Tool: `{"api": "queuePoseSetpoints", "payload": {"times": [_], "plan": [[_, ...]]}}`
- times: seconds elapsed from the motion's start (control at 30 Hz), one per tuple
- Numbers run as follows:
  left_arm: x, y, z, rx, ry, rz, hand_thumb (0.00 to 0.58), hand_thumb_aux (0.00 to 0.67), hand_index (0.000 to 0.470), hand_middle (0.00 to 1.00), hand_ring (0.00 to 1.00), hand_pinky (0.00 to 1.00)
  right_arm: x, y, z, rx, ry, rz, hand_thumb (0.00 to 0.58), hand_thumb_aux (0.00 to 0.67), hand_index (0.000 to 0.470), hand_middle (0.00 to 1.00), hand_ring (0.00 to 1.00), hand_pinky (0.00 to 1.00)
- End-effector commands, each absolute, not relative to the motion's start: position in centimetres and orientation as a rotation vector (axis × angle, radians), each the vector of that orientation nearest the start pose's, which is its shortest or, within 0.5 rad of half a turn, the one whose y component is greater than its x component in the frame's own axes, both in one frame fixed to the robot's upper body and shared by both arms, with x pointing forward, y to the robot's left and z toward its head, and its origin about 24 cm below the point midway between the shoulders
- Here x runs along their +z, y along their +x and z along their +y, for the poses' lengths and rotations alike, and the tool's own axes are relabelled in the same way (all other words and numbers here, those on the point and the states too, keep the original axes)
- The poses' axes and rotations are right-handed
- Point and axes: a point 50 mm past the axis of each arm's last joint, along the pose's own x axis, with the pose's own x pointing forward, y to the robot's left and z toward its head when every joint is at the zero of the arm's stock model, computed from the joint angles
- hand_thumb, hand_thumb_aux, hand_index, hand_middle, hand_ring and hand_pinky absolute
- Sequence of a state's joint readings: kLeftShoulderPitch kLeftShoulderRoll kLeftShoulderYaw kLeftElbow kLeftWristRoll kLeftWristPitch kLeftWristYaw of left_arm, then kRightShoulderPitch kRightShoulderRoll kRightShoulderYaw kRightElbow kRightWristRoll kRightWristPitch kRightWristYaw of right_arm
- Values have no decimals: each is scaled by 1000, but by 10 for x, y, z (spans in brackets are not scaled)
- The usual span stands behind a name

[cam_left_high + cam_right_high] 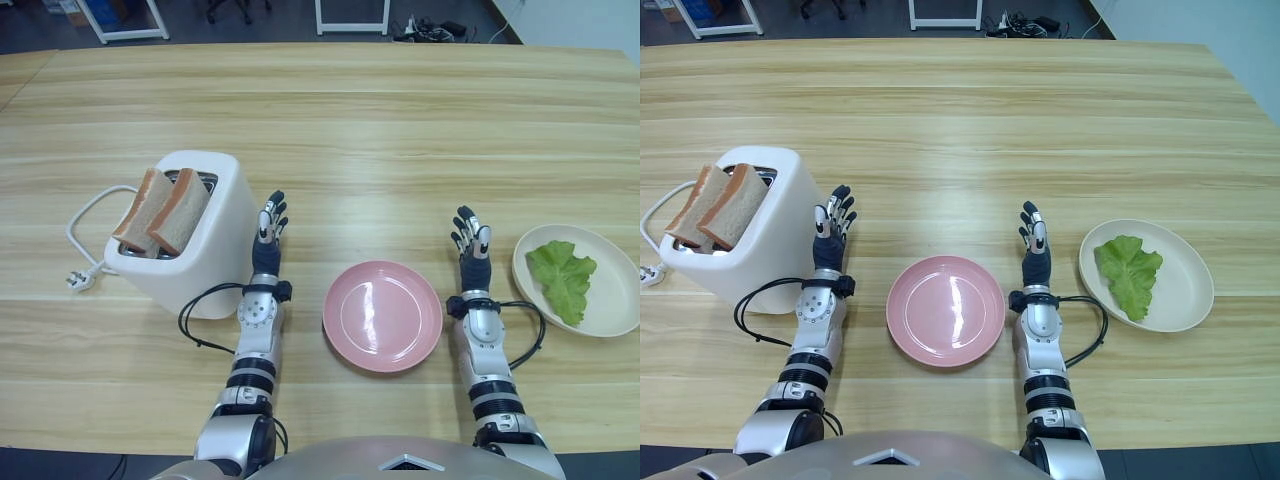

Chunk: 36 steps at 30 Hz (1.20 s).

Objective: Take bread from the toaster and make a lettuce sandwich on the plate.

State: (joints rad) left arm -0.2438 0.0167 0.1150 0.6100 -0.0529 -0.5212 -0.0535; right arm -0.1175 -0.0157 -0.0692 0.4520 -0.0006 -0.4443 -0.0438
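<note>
No step of the task is judged to be begun. Two slices of bread (160,212) are seen leaning in the slots of the white toaster (222,240), the pink plate (382,315) is bare, and the lettuce (562,278) lies in a cream dish (618,305).

The left hand (270,230) is held low over the wooden surface (400,130) with its fingers stretched out straight and nothing grasped. The toaster is found just to its left, and the bread farther left and higher, above the toaster's top. The right hand (472,243) is held likewise, fingers extended and empty, with the pink plate just to its left and the cream dish near on its right.

Fetching the first slice is taken to be the step in hand. For that, the left hand would have to be raised above the toaster's top and carried leftward. The fingers would then be closed on the protruding part of the nearer slice, which should be drawn out along its lean so that the toaster is not dragged.
</note>
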Motion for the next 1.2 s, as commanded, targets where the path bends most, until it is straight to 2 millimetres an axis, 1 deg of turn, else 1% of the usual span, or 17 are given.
{"api": "queuePoseSetpoints", "payload": {"times": [0.03, 0.17, 0.23, 0.3, 0.37, 0.43, 0.5, 0.57, 0.63, 0.67, 0.73, 0.8, 0.9, 0.93, 1.07, 1.13, 1.2], "plan": [[10, 283, 163, 14, -23, -128, 0, 0, 0, 0, 0, 0, 3, 262, -161, -86, -2, -73, 0, 0, 0, 0, 0, 0], [16, 282, 164, 6, 27, -155, 0, 0, 0, 0, 0, 0, 1, 262, -160, -86, 0, -65, 0, 0, 0, 0, 0, 0], [32, 277, 159, -34, 71, -240, 0, 0, 0, 0, 0, 0, 0, 262, -160, -87, -1, -56, 0, 0, 0, 0, 0, 0], [66, 263, 150, -114, 97, -388, 0, 0, 0, 0, 0, 0, -3, 262, -160, -94, -4, -40, 0, 0, 0, 0, 0, 0], [115, 240, 144, -203, 109, -564, 0, 0, 0, 0, 0, 0, -7, 263, -159, -95, -4, -23, 0, 0, 0, 0, 0, 0], [159, 216, 145, -279, 83, -697, 0, 0, 0, 0, 0, 0, -9, 263, -155, -91, -3, -10, 0, 0, 0, 0, 0, 0], [197, 192, 157, -328, 41, -799, 0, 0, 0, 0, 0, 0, -13, 264, -150, -83, 0, 7, 0, 0, 0, 0, 0, 0], [230, 168, 175, -382, 11, -903, 0, 0, 0, 0, 0, 0, -16, 265, -146, -80, 2, 24, 0, 0, 0, 0, 0, 0], [250, 155, 195, -349, 137, -981, 0, 0, 0, 0, 0, 0, -18, 266, -145, -86, 4, 36, 0, 0, 0, 0, 0, 0], [255, 155, 208, -282, 222, -982, 0, 0, 0, 0, 0, 0, -19, 267, -144, -89, 5, 40, 0, 0, 0, 0, 0, 0], [256, 162, 234, -108, 380, -914, 0, 0, 0, 0, 0, 0, -20, 268, -144, -91, 5, 44, 0, 0, 0, 0, 0, 0], [247, 171, 260, 69, 591, -780, 0, 0, 0, 0, 0, 0, -21, 269, -144, -93, 4, 43, 0, 0, 0, 0, 0, 0], [220, 186, 295, 261, 808, -529, 0, 0, 0, 0, 0, 0, -23, 270, -146, -102, 2, 47, 0, 0, 0, 0, 0, 0], [207, 190, 306, 305, 884, -437, 0, 0, 0, 0, 0, 0, -24, 270, -147, -105, 2, 49, 0, 0, 0, 0, 0, 0], [163, 198, 329, 371, 1052, -172, 0, 0, 0, 0, 0, 0, -26, 269, -151, -119, 1, 56, 0, 0, 0, 0, 0, 0], [148, 201, 335, 392, 1129, -91, 0, 0, 0, 0, 0, 0, -26, 269, -153, -123, 1, 57, 0, 0, 0, 0, 0, 0], [137, 201, 339, 401, 1187, -29, 0, 0, 0, 0, 0, 0, -26, 268, -154, -128, 0, 59, 0, 0, 0, 0, 0, 0]]}}
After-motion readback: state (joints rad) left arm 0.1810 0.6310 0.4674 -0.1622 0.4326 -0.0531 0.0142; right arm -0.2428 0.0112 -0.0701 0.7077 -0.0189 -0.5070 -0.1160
